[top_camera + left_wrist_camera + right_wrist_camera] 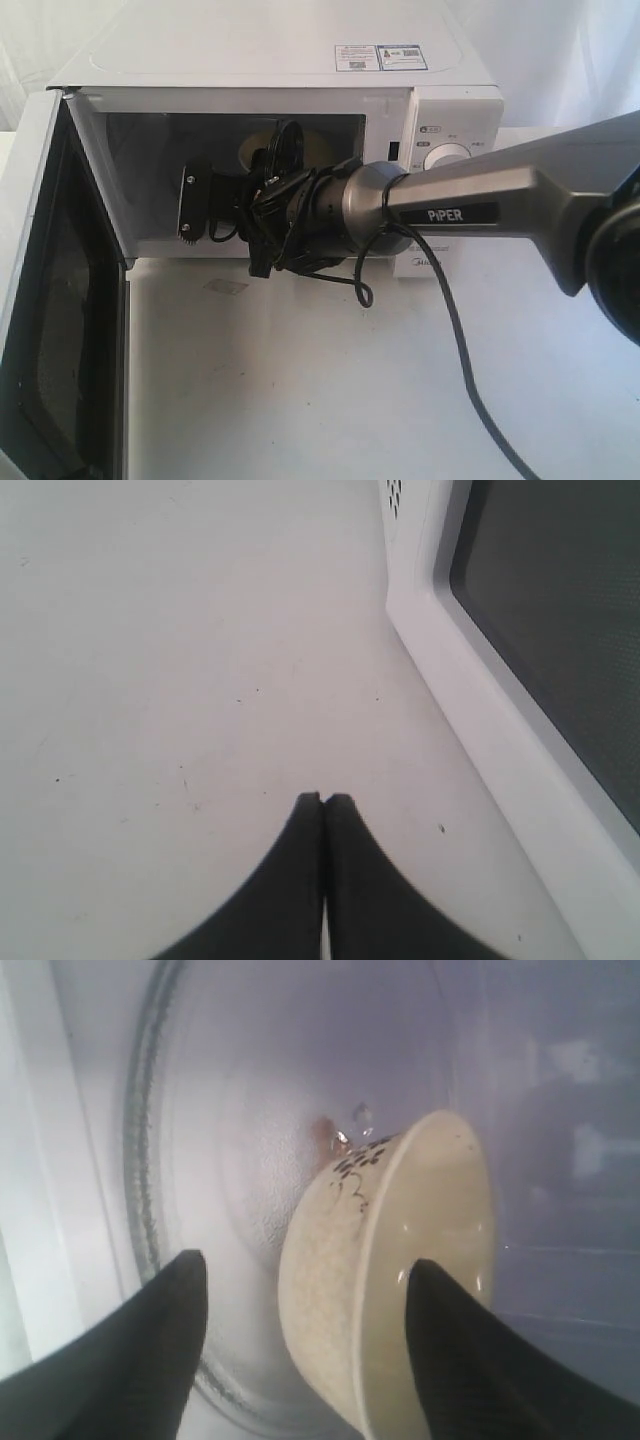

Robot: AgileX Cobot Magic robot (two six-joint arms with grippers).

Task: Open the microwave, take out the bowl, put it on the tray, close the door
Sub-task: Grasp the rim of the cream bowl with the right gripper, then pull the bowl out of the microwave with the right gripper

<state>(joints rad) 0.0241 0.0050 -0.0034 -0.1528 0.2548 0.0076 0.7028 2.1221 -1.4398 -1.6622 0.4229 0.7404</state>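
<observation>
The white microwave point(300, 60) stands at the back with its door point(60, 300) swung wide open to the left. The cream-white bowl point(420, 1220) sits on the glass turntable point(230, 1160) inside the cavity; a sliver of the bowl point(252, 150) shows past the arm. My right gripper point(305, 1260) is inside the cavity, open, straddling the bowl's near wall: one finger over the bowl's inside, the other outside it. My left gripper point(323, 798) is shut and empty, well above the white table point(180, 630) beside the door point(470, 690). The tray is out of view.
The right arm point(470, 210) crosses in front of the control panel and its dial point(447, 157). A black cable point(460, 340) hangs from the arm across the white table point(300, 380). The open door stands along the table's left side.
</observation>
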